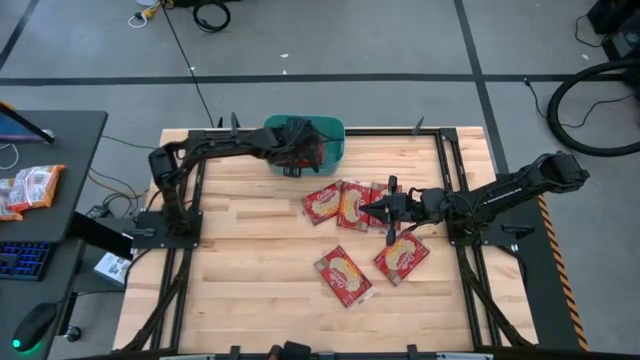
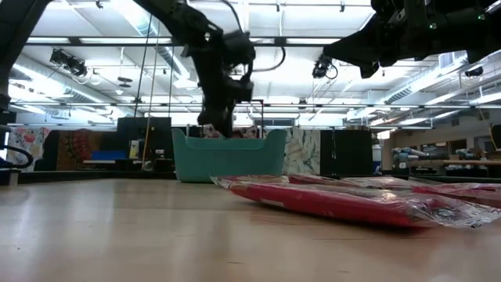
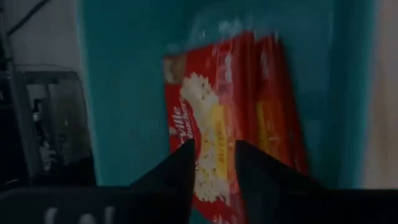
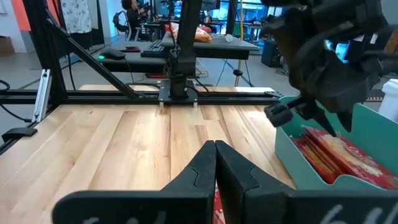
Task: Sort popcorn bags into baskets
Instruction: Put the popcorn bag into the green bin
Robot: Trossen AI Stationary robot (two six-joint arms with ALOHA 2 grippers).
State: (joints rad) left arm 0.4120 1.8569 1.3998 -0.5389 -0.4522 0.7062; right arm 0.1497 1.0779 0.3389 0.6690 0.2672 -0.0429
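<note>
The teal basket (image 1: 335, 128) stands at the table's far edge, left of centre, with red popcorn bags (image 3: 239, 106) lying inside it, also seen in the right wrist view (image 4: 339, 152). My left gripper (image 3: 214, 155) hangs over the basket, pointing down into it, fingers apart and open above the bags. Several more popcorn bags lie flat on the table right of centre (image 1: 325, 203), (image 1: 343, 275), (image 1: 402, 257). My right gripper (image 4: 215, 144) is shut and empty, held above that group (image 1: 378, 210), pointing toward the left arm.
The table has dark frame rails along its left, right and far sides (image 1: 440, 170). A paler orange-and-white packet (image 1: 30, 188) lies on the side desk to the left, off the table, with a keyboard (image 1: 22, 258). Bare wood (image 1: 240, 240) spans the table's left half.
</note>
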